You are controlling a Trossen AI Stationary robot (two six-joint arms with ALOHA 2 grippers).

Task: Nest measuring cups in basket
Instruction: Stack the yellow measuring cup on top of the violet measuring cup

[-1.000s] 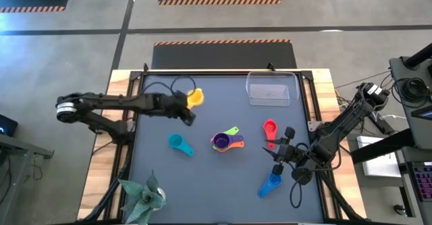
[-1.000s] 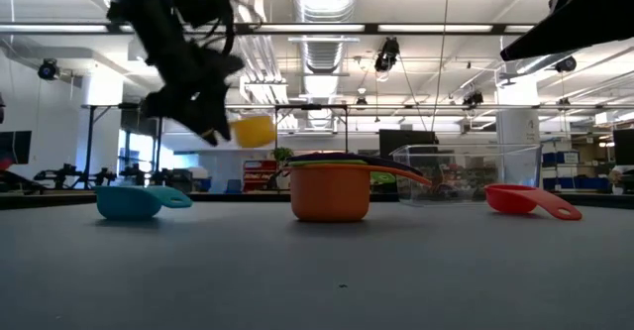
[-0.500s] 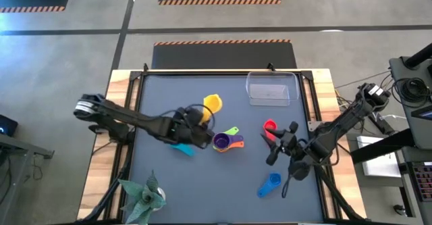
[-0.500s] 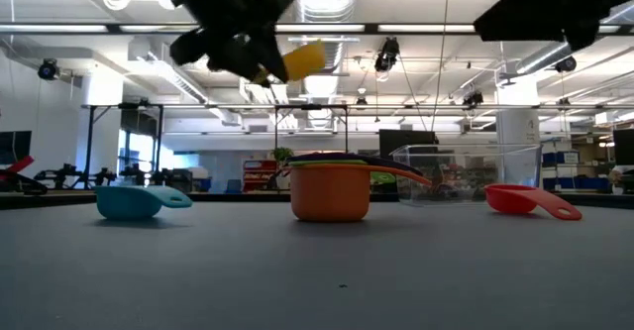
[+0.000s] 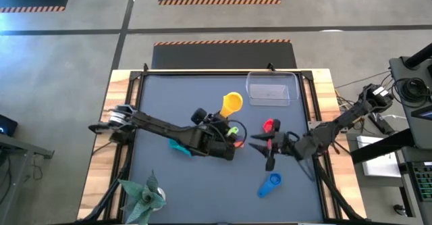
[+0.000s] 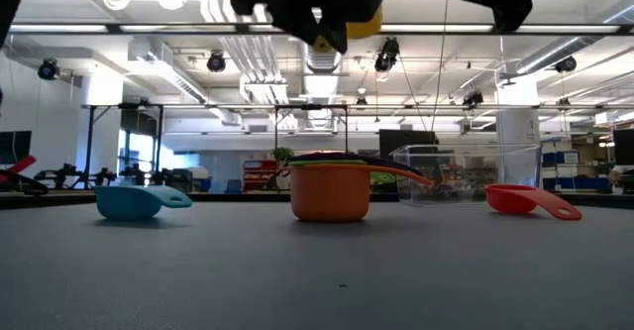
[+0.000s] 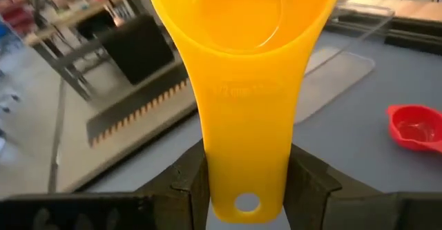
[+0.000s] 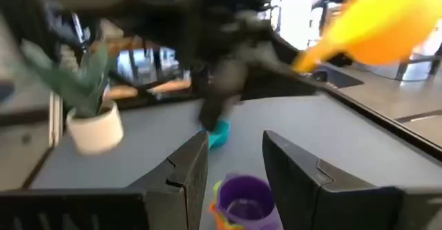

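Clamping the yellow cup (image 7: 238, 64) by its flat handle, my left claw (image 7: 245, 181) has moved a short way right and up to hover above the nested stack (image 6: 330, 186), short of the basket (image 5: 272, 90), ready to pass the cup to my right claw. My right claw (image 8: 235, 164), fingers apart and empty, hangs near the red cup (image 5: 268, 126); my left arm hides most of the stack from above.

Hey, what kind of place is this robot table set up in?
Probably a large industrial lab or workshop: exposed ceiling ducts and strip lights overhead, hazard-striped floor mats on the concrete beside the table, and metal racks in the background.
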